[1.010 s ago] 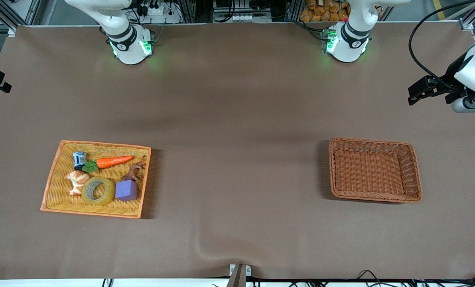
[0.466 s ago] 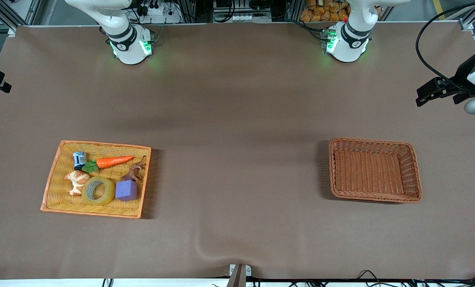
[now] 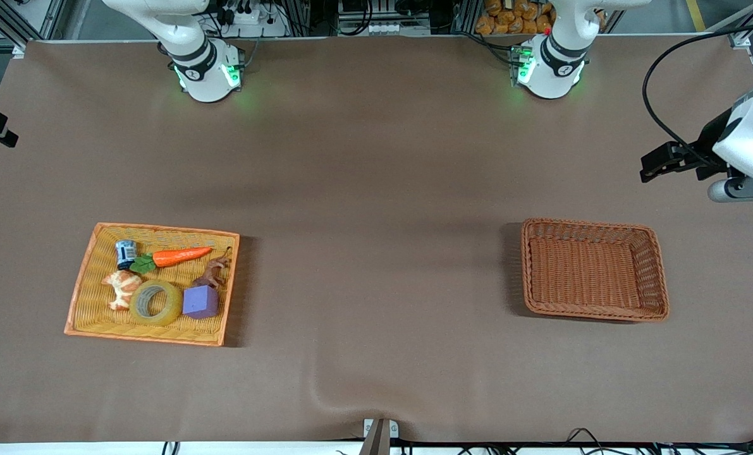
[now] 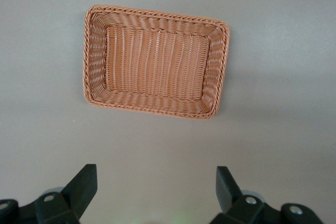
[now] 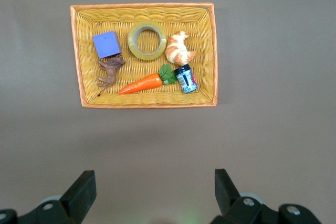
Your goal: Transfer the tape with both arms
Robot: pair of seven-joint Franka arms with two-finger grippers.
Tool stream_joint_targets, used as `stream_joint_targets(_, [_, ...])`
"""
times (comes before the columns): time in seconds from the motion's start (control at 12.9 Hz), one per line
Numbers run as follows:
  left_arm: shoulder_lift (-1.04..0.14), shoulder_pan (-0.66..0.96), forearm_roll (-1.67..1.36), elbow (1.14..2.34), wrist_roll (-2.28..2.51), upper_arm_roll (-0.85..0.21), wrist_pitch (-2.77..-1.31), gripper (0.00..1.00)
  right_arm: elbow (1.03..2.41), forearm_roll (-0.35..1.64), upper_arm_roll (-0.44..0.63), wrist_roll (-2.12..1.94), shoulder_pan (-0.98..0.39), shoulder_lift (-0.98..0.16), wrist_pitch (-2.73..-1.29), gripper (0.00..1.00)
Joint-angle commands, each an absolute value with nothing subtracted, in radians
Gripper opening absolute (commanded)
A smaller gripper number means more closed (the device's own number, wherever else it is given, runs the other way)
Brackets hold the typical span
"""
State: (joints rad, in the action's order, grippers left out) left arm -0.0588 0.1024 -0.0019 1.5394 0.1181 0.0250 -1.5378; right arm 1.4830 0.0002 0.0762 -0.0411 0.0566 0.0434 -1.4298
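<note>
Brown table point(image 3: 376, 189), tape point(image 3: 155, 303) unmoved in yellow tray point(image 3: 82, 297), left gripper point(image 4: 156, 184) shifted, both jaws spread.

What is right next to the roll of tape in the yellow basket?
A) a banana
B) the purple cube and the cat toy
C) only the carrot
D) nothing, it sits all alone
B: the tape lies in the yellow basket between the purple cube and the cat toy, while the carrot lies farther from the front camera.
</note>
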Motion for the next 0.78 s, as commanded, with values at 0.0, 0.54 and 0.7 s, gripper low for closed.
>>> stream_joint_targets(0.0, [-0.061,0.101,-0.021,1.520,0.120,0.026,-1.549,1.00,1.466,0.006,0.069,-0.041,0.066,0.037,-1.427,1.00])
stream_joint_targets(0.54, [-0.071,0.097,-0.023,1.520,0.117,0.026,-1.554,1.00,1.466,0.008,0.071,-0.041,0.066,0.035,-1.427,1.00])
stream_joint_targets(0.7, [-0.071,0.094,-0.023,1.520,0.117,0.026,-1.555,1.00,1.466,0.011,0.069,-0.043,0.064,0.035,-1.424,1.00])
